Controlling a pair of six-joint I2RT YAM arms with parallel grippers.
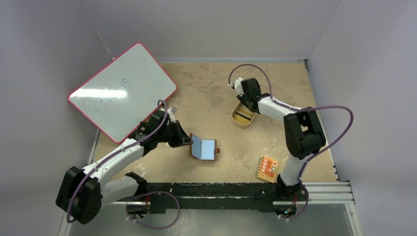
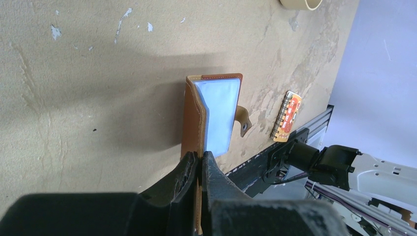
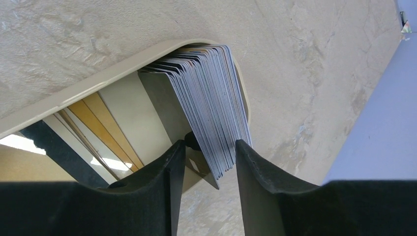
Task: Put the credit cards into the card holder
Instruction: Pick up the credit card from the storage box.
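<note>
- The left gripper point(image 2: 199, 164) is clamping one flap of the brown leather folding card holder point(image 2: 212, 110), centre frame.
- The right gripper point(image 3: 209, 172), partly open, is straddling thin pale credit cards point(image 3: 209, 108) standing in the tan oval dish point(image 1: 238, 121), upper centre of the overhead view.
- Pickup is starting; isolating one card seems next.

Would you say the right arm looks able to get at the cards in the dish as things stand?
Probably yes. The right gripper is down at the dish, its fingers standing either side of the stack of cards, with nothing visible in the way.
</note>
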